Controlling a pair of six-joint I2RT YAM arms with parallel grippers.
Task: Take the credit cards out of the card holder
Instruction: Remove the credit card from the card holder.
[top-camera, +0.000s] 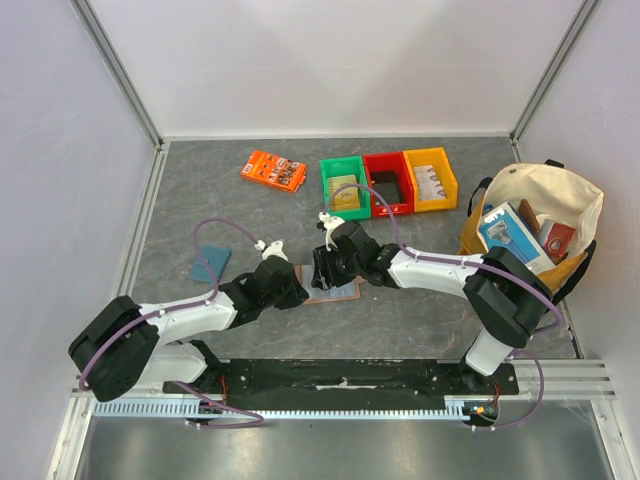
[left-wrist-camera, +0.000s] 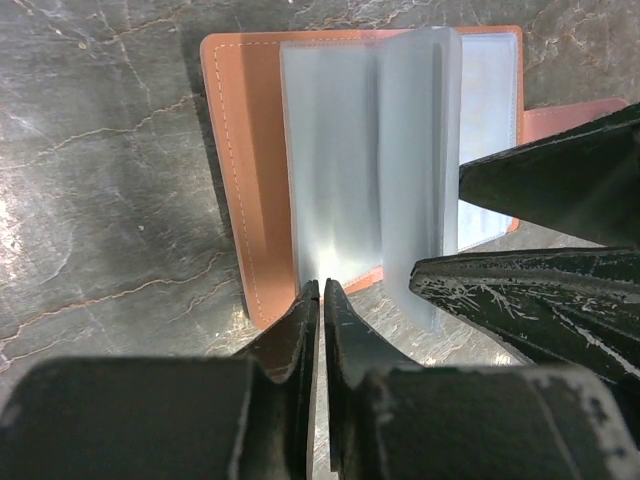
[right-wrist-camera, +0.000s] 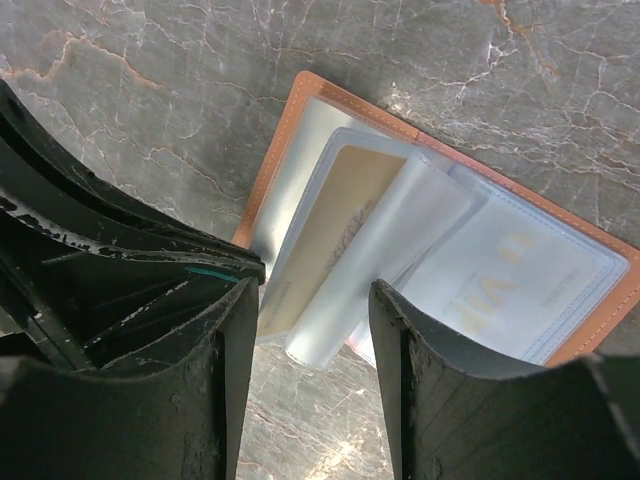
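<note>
From above, the left gripper (top-camera: 294, 284) and right gripper (top-camera: 322, 272) hide most of the card holder (top-camera: 346, 291) from you. In the right wrist view, the print on the card (right-wrist-camera: 322, 238), at the holder's 9 o'clock, is too blurred to read.

Card holder (right-wrist-camera: 288, 135): tan leather, lying open and flat on the gray tabletop (top-camera: 420, 320).
Sleeves (left-wrist-camera: 400, 170): clear plastic, standing up from the middle.
Card (right-wrist-camera: 320, 235): gold, inside one sleeve.

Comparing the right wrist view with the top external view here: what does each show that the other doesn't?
Only the right wrist: a tan card inside a clear plastic sleeve. Only the top external: a green plastic bin, a red bin, a yellow bin, an orange packet, a cream fabric bag, a flat teal pouch. Both: the open tan leather card holder on the grey marbled table.
</note>
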